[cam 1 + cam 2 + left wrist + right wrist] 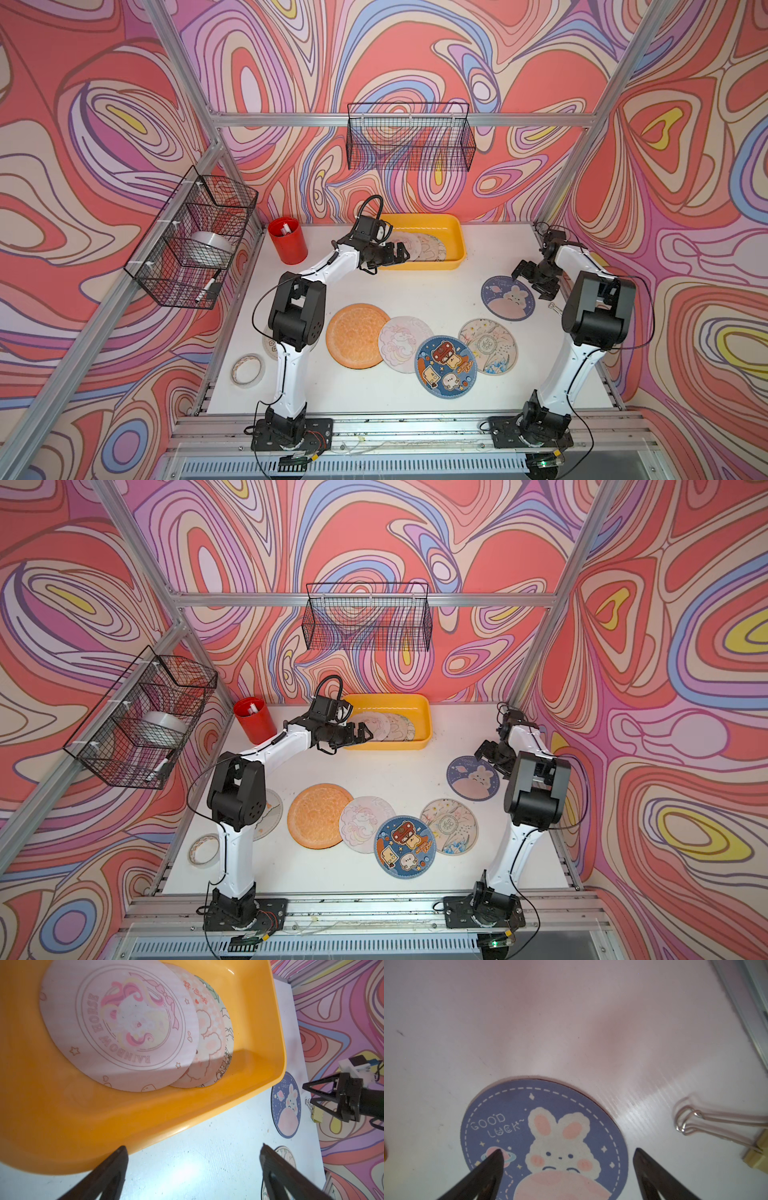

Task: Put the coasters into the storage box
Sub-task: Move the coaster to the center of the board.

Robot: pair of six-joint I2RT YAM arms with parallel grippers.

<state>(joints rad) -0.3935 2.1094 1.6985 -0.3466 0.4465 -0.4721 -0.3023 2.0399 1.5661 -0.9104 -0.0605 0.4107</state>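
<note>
- I saw the left arm bent at the elbow, forearm stretched out nearly level toward the storage box (454, 243). The left gripper (400, 253) was at the box's near-left rim.
- Left claw was spread wide with nothing between the fingers. In the left wrist view the tips hung over bare table just outside the box's near wall.
- Three coasters lay flat inside the box, overlapping. The rainbow horse coaster (116, 1028) was on top, with a peach one (207, 1043) and a green-edged one (227, 1028) under it.
- The right arm was folded tight, elbow high and wrist pitched down. The right gripper (523, 271) was off the box's near-right corner.
- Right claw was also spread and empty, poised above the bunny coaster (508, 297). I couldn't tell if it touched.
- Still out on the table, well in front of the box, were:
  - the orange coaster (355, 336)
  - the unicorn coaster (401, 343), overlapping it
  - the blue cartoon coaster (445, 365), on the unicorn one's edge
  - the floral coaster (492, 345)
- One more pale coaster (270, 816) was half hidden by the left arm, front-left of the box.
- A red cup (287, 245) stood just left of the box.
</note>
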